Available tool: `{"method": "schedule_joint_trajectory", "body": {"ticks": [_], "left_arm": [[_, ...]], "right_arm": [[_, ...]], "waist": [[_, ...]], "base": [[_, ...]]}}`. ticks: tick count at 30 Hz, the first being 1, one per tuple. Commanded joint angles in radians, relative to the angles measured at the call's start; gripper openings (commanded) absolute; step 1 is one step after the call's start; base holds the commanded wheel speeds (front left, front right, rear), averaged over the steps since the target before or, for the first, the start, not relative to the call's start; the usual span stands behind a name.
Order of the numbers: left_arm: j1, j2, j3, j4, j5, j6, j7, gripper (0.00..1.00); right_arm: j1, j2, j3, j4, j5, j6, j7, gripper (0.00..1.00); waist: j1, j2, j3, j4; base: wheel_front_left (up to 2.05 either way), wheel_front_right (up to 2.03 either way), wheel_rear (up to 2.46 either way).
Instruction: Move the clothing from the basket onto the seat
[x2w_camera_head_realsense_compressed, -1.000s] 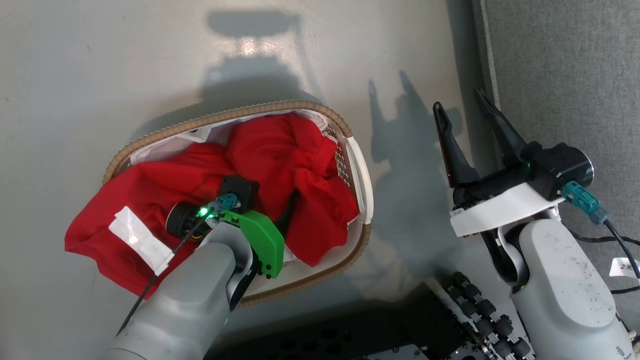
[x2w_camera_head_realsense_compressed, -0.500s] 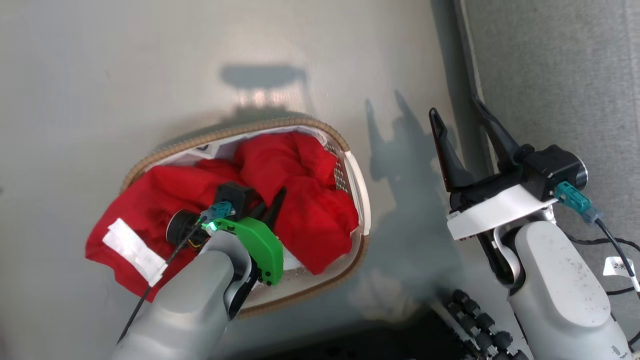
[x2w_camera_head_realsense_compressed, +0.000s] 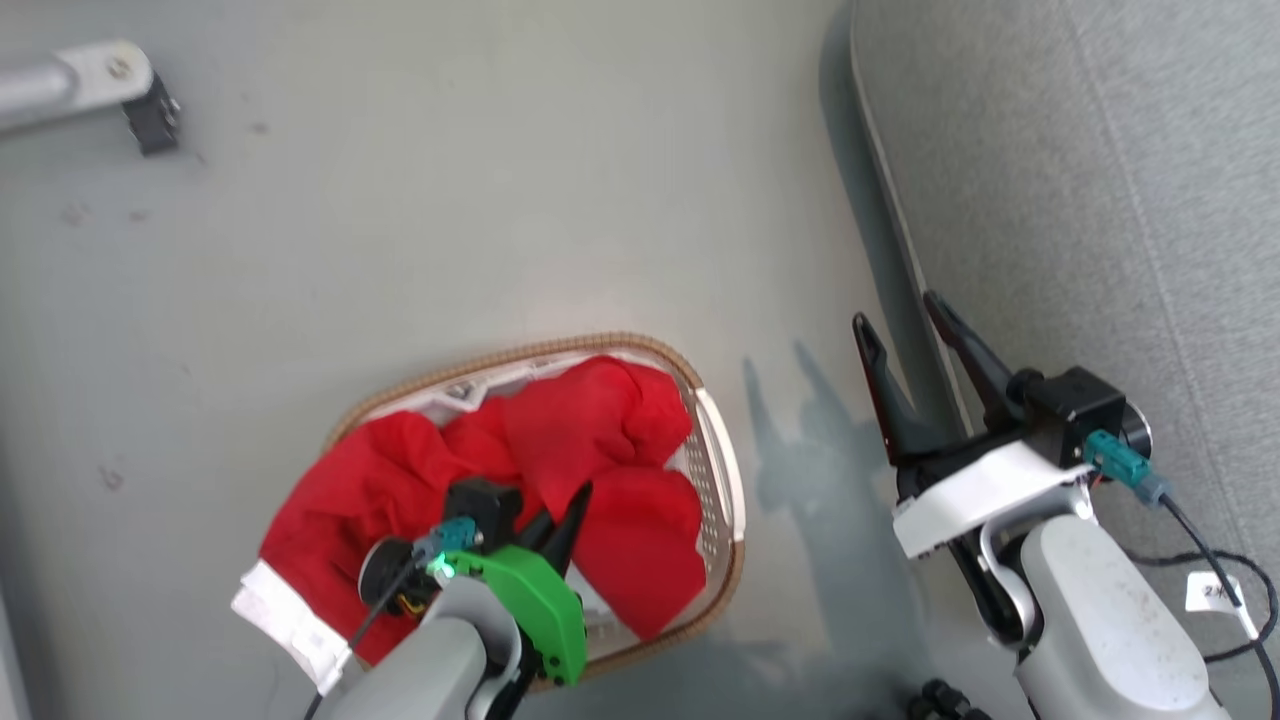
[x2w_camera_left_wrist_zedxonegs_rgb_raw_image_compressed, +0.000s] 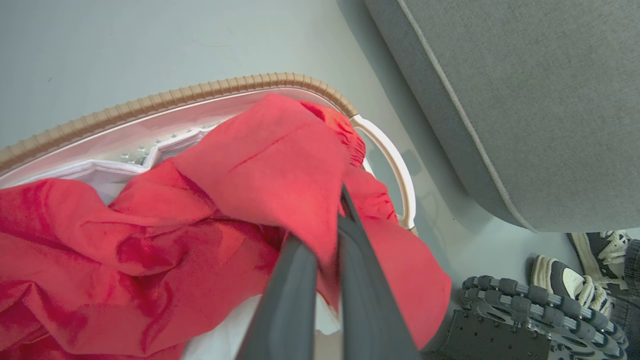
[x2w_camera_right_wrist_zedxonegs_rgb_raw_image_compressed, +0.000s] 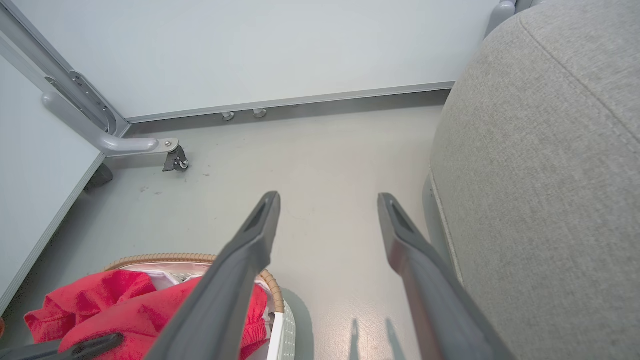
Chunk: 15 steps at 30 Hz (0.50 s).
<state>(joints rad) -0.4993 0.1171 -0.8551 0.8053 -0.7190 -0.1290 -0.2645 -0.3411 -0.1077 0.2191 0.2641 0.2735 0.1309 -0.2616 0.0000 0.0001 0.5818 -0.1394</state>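
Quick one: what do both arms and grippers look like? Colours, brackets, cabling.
Left gripper: two long dark fingers, bright green wrist bracket, lit green LED, teal connector with a black cable, pale grey forearm. Right gripper: same dark fingers, white bracket, teal plug, black cable carrying a white tag, dirt-speckled grey forearm.

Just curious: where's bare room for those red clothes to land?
The seat is bare on top. The floor lies open between basket and seat, and beyond the basket. The basket is crowded: heaped clothing, left gripper shut on a fold.
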Motion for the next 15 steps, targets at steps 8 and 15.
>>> {"method": "schedule_joint_trajectory", "body": {"ticks": [8,15], "left_arm": [[0.099,-0.003,0.054,-0.106,0.087,-0.003,0.0,0.0],[0.147,-0.012,0.126,-0.208,0.169,-0.003,0.0,0.0]], "right_arm": [[0.077,-0.008,-0.009,0.025,0.019,0.0,-0.005,1.0],[0.124,-0.01,-0.024,0.034,0.021,0.0,-0.005,1.0]], "waist": [[0.0,-0.0001,-0.222,0.051],[0.0,-0.0001,-0.303,0.075]], "base": [[0.0,0.0,0.0],[0.0,0.0,0.0]]}}
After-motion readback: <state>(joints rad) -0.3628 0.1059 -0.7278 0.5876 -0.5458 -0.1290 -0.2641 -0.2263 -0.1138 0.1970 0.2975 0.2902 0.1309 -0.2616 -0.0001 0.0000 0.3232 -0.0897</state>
